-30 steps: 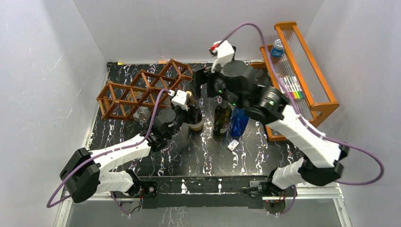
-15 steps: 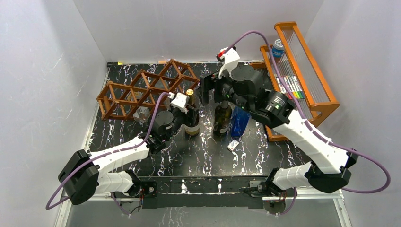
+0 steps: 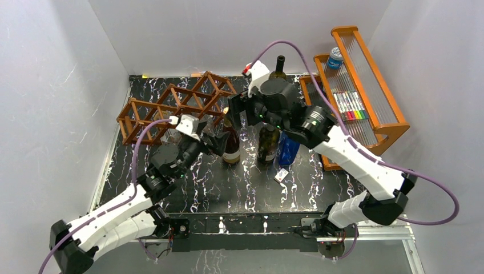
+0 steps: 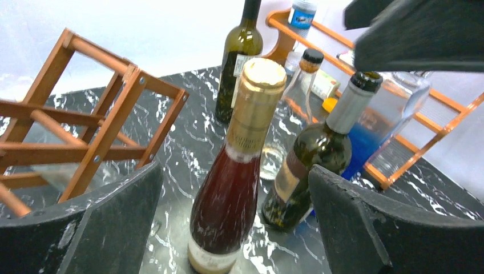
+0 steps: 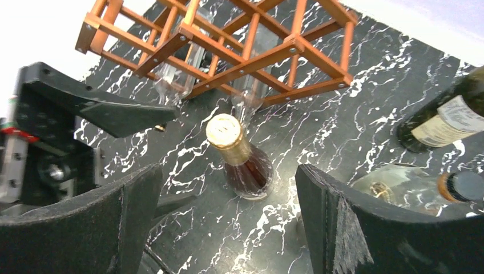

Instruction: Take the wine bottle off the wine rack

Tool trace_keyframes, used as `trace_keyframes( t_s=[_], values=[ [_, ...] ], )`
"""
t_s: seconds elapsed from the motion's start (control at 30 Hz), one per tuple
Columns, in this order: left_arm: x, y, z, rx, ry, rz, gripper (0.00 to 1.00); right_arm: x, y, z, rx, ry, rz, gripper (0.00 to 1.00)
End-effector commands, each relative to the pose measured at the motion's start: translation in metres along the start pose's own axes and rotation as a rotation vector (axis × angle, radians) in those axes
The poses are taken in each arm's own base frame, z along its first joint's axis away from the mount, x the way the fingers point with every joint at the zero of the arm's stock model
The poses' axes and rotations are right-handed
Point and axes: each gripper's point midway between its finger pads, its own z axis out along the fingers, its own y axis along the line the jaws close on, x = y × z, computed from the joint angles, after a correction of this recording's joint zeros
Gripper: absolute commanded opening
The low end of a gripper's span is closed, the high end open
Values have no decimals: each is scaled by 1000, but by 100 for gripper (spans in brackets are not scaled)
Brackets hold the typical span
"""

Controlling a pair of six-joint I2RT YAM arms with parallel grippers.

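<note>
I see the wine bottle (image 3: pixel 231 144) upright on the table (image 3: pixel 251 188), just right of the wine rack (image 3: pixel 171 105). My left gripper (image 4: pixel 234 169) is released just beside it. My right gripper (image 5: pixel 228 171) hangs spread wide above.

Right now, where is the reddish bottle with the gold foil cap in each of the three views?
Top external: reddish glass bottle with gold foil cap, upright near the picture's centre.
Left wrist: centre foreground, upright.
Right wrist: centre, seen from above.
Shared landmark: the dark reddish-brown wooden lattice rack, close beside it in all three.
</note>
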Motion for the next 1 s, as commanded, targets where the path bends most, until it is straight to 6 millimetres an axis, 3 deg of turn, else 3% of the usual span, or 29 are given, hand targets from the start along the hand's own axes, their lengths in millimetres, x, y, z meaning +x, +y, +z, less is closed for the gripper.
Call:
trace_keyframes(
  t_s=[0.0, 0.13, 0.4, 0.53, 0.77, 0.97],
  values=[
    [14, 6, -28, -14, 139, -31, 98, -20, 21, 11, -93, -42, -4, 95],
    [36, 20, -52, -78, 271, -28, 98, -4, 29, 32, -118, 15, 4, 90],
    [38, 38, -76, -172, 335, -26, 98, 16, 12, 65, -7, 83, -58, 75],
    [32, 42, -80, -179, 341, 13, 98, 22, 7, 74, 20, 96, -76, 63],
    [31, 43, -76, -183, 327, 21, 98, 32, 5, 85, 35, 120, -96, 54],
    [31, 41, -72, -177, 344, 27, 98, 20, 3, 85, 51, 69, -93, 36]
  ],
)
